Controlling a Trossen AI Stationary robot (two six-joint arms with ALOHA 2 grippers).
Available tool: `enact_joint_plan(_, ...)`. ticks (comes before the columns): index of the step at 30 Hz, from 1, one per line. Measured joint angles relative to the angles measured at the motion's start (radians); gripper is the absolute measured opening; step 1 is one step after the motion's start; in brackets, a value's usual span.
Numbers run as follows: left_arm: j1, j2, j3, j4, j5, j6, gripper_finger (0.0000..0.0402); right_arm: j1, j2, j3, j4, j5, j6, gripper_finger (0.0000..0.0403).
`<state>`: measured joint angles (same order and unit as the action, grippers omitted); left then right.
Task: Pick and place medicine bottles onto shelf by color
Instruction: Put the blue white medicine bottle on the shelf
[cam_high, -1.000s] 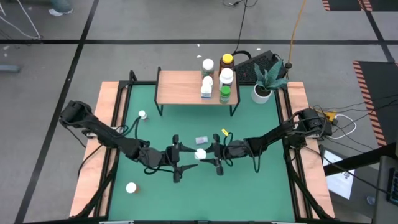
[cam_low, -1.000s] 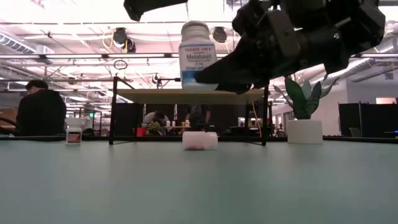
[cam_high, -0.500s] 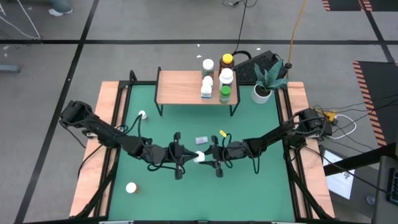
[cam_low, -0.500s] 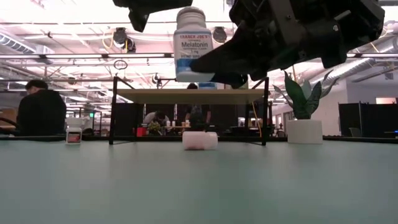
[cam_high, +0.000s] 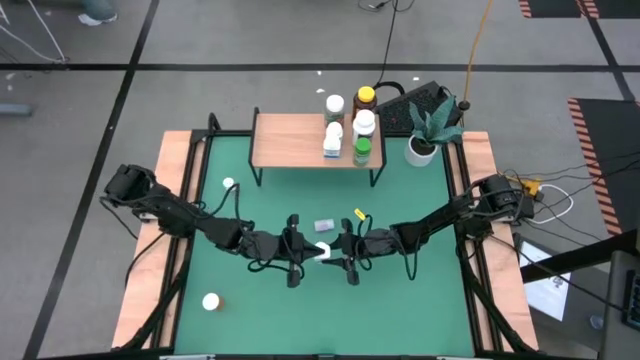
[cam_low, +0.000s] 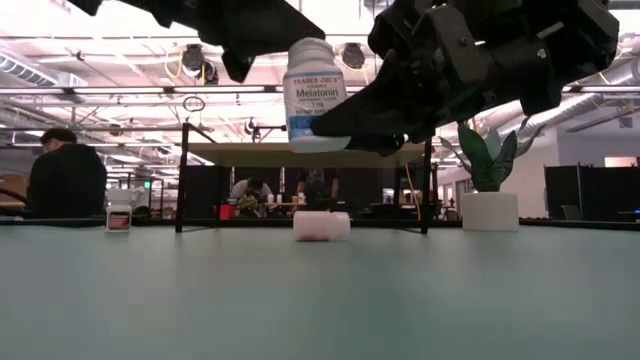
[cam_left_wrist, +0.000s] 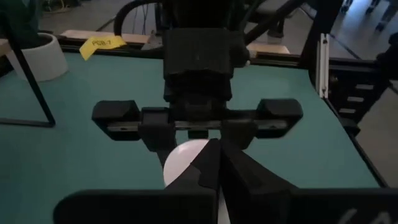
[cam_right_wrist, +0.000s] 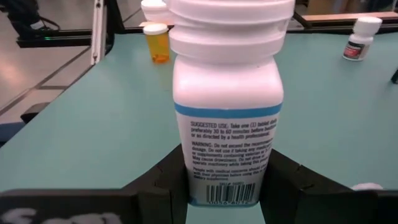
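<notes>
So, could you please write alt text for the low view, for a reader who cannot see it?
A white melatonin bottle hangs upright above the green table, gripped by the right tool, with the left tool beside its cap. Behind stand the shelf, a small bottle and a potted plant.

Green table (cam_high: 400, 300) with scattered bottles (cam_high: 211, 301), wooden shelf (cam_high: 290, 140) bearing perhaps five bottles (cam_high: 362, 151)

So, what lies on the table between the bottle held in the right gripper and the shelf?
One small bottle lying on its side; the high view shows it best.
</notes>
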<state>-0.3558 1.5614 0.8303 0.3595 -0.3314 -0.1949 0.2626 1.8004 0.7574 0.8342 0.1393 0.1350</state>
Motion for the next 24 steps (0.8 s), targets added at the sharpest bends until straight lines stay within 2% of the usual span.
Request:
enact_joint_plan(6, 0.021, 0.036, 0.002, 0.003, 0.032, -0.014, 0.0005, 0.0, 0.002, 0.0, -0.001, 0.018, 0.037, 0.0134)
enact_joint_plan(16, 0.018, 0.093, 0.0, 0.012, 0.026, -0.01, 0.0008, 0.0, 0.002, -0.007, -0.057, 0.057, 0.105, 0.0134)
enact_joint_plan(24, -0.013, 0.095, 0.003, 0.049, -0.051, 0.05, 0.0015, 0.0, 0.002, -0.112, 0.187, 0.059, 0.129, 0.0135)
